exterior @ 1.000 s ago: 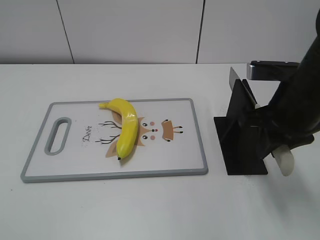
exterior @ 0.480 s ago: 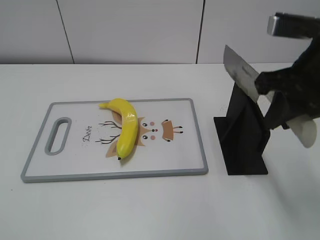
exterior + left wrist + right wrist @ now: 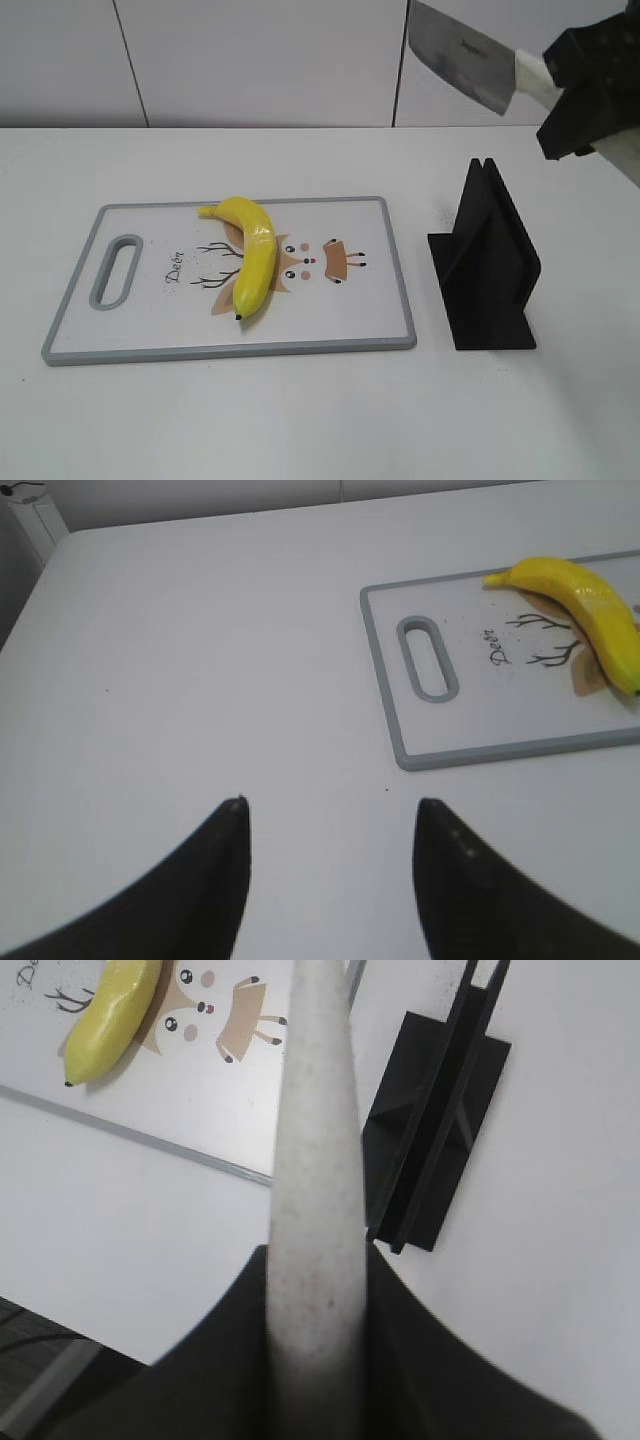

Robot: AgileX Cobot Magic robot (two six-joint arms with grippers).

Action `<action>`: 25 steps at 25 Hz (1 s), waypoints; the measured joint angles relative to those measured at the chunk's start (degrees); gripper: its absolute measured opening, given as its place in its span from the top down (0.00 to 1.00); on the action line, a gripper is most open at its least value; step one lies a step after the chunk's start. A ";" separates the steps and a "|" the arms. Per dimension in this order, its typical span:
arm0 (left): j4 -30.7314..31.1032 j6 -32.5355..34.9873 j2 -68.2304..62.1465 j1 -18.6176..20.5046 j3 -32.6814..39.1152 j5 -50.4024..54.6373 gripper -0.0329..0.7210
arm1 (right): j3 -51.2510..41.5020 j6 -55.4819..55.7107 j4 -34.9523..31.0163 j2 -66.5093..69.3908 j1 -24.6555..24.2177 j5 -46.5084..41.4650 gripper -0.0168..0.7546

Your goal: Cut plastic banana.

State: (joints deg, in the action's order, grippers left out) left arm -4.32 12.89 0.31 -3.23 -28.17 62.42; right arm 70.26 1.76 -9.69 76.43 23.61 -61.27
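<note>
The yellow plastic banana (image 3: 252, 262) lies on the white cutting board (image 3: 380, 300) with a grey rim, its dark tip toward the front. It also shows in the left wrist view (image 3: 590, 605) and the right wrist view (image 3: 110, 1015). My right gripper (image 3: 585, 85) is shut on the pale handle of a knife (image 3: 462, 55), held high at the top right, blade pointing left. In the right wrist view the knife handle (image 3: 315, 1160) fills the jaws (image 3: 318, 1290). My left gripper (image 3: 330, 815) is open and empty above bare table, left of the board.
A black knife stand (image 3: 488, 265) sits on the table right of the board, empty; it also shows in the right wrist view (image 3: 430, 1130). The board has a handle slot (image 3: 116, 270) at its left end. The white table front edge shows in the right wrist view.
My right gripper has lifted the knife out of the black stand and raised it almost straight up. The banana and the board have not moved.
</note>
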 joint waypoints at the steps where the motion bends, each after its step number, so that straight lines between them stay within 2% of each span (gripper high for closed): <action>1: 0.00 0.00 0.00 0.00 -0.18 -0.35 0.31 | 0.19 -2.74 0.29 0.00 0.00 0.20 0.76; 7: 0.23 0.06 -8.06 0.00 -1.74 -2.83 0.31 | 0.86 -12.30 1.35 1.37 0.00 3.02 0.76; 12: -0.10 2.61 -21.58 0.00 -4.50 -11.64 0.31 | 5.74 -18.24 1.39 6.94 -0.05 3.49 0.76; 18: -8.06 19.89 -39.49 0.00 -13.25 -17.73 0.31 | 15.41 -24.60 1.39 15.77 -0.05 -0.08 0.76; 22: -13.09 29.61 -51.86 0.00 -23.35 -17.53 0.31 | 20.87 -31.75 0.47 21.77 -0.10 -2.69 0.76; 25: -14.40 36.58 -60.65 -0.88 -31.85 -15.02 0.31 | 23.63 -37.93 -1.60 25.88 -0.28 -3.57 0.76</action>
State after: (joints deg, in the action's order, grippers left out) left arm -18.72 49.47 -60.34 -4.11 -60.02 47.40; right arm 93.88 -36.17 -11.29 102.32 23.32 -64.85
